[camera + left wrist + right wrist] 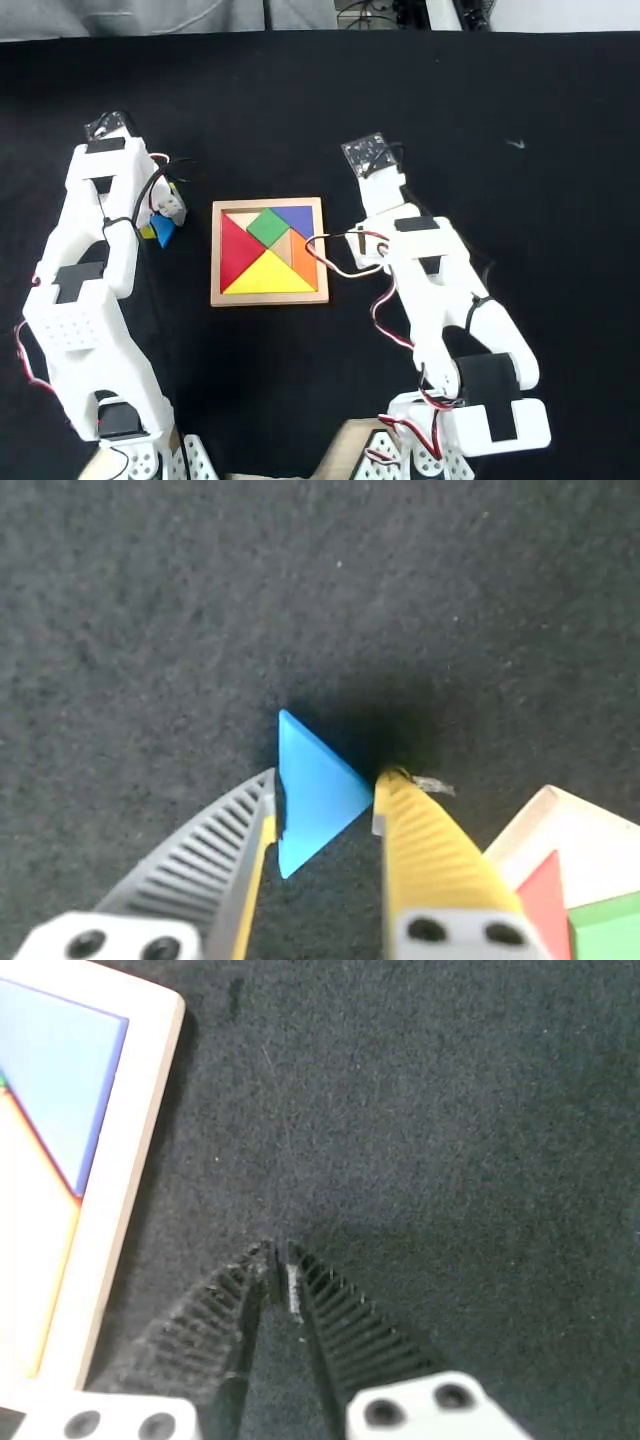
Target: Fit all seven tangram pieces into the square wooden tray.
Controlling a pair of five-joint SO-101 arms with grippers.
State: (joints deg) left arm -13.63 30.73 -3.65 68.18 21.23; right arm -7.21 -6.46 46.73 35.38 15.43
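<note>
The left gripper (325,780) is closing on the blue triangle (312,795), its grey ribbed finger (215,845) against one straight edge and its yellow finger (430,850) against the opposite corner. The triangle is a small, flat, bright blue piece with sharp corners, lying on the black cloth (200,600) just outside a corner of the wooden tray (545,815). From above, the same piece (163,232) sits apart from the tray (268,300), with a strip of cloth between them. The right gripper (278,1258) is pressed shut on nothing, tips together over cloth near the tray's rim (130,1160). The high view shows the tray's fill: a red triangle (237,262), a yellow triangle (267,275), a green square (267,226), a violet-blue piece (297,218) and an orange parallelogram (303,260). Pale patches lie at one corner and between green and orange; whether they are bare wood cannot be told. Open cloth surrounds the tray on all sides but the right.
</note>
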